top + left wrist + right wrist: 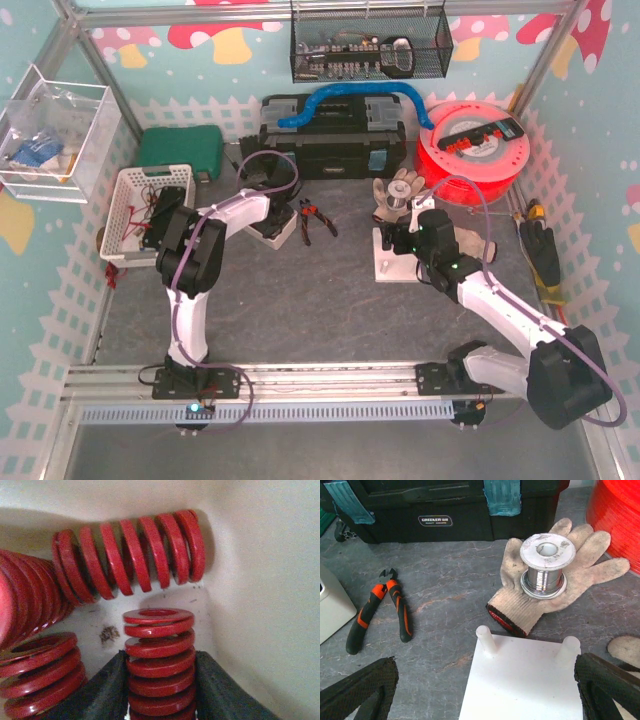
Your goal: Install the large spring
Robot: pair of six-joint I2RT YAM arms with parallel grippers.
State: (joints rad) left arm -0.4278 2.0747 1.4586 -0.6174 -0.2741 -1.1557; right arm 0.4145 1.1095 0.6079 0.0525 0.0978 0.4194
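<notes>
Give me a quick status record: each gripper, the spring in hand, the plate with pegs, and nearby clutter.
left gripper: closed on an upright red spring inside the white bin
stock: second spring lies on its side behind it
right gripper: open, above the white plate
posts: two pegs, both bare
clutter: pliers; glove with wire spool on it

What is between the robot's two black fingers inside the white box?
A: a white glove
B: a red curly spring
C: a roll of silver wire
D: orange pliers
B: in the left wrist view, the left gripper has its black fingers against both sides of an upright red metal coil spring.
</notes>
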